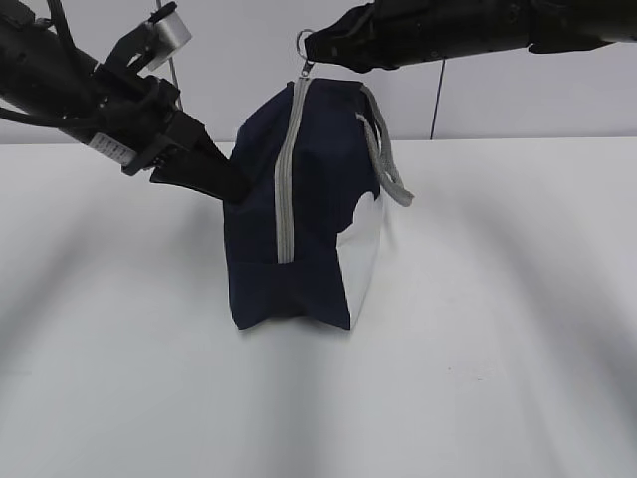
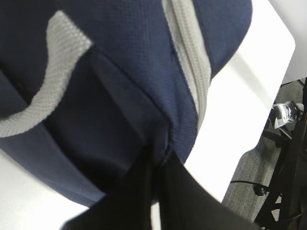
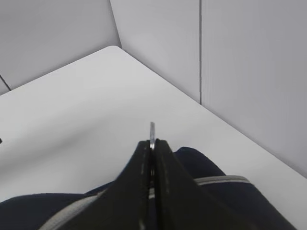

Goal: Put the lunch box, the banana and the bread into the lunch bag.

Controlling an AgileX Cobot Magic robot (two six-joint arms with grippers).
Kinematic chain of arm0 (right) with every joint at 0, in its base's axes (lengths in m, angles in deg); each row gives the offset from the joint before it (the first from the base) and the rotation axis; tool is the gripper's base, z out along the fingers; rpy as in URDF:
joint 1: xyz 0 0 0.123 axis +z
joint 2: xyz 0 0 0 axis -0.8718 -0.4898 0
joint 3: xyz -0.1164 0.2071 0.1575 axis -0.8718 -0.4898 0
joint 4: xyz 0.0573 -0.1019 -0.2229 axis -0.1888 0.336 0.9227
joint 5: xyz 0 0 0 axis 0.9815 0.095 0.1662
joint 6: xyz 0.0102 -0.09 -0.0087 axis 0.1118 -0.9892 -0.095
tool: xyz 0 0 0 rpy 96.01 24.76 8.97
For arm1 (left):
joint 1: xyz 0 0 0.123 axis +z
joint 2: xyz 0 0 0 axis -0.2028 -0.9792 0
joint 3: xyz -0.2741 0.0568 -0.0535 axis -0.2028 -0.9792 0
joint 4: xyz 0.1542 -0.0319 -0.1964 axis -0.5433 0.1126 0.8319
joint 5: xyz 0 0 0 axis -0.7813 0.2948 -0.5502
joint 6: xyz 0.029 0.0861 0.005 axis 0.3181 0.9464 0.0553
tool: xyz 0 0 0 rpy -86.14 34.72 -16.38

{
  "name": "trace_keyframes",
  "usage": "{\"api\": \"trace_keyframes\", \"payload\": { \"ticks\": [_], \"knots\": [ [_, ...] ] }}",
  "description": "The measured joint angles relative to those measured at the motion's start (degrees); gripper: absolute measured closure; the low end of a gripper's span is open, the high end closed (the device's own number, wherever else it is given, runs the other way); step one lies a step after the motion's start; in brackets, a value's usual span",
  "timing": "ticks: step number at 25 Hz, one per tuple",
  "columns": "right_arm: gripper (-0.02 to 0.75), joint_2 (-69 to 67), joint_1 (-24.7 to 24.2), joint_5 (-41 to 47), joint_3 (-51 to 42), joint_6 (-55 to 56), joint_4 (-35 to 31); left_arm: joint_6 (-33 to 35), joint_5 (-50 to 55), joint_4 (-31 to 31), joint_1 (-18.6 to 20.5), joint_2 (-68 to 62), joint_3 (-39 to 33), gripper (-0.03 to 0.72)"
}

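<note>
bag point(image 1: 299, 214): stands in the middle of the frame on the white table point(image 1: 498, 349), zipper point(image 1: 287, 169) closed along its length.
handling: I judge it soft and light; the fabric will fold, so hold it at a seam or at the pull.
left gripper point(image 2: 156, 158): I am clenched on a fold of the bag's fabric, left side.
right gripper point(image 3: 152, 146): I am closed on the ring pull point(image 1: 304, 40), top centre.
room: much open table all around; table edges are far from the bag.
food, lunch box: not visible.
</note>
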Motion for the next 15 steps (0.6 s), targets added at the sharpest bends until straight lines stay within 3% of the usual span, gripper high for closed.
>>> {"api": "trace_keyframes", "payload": {
  "ticks": [15],
  "knots": [
    [0.754, -10.4, -1.1, 0.8, 13.2, 4.1, -0.2, 0.0, -0.2, -0.8, 0.0, 0.0, 0.0, 0.687]
  ]
}}
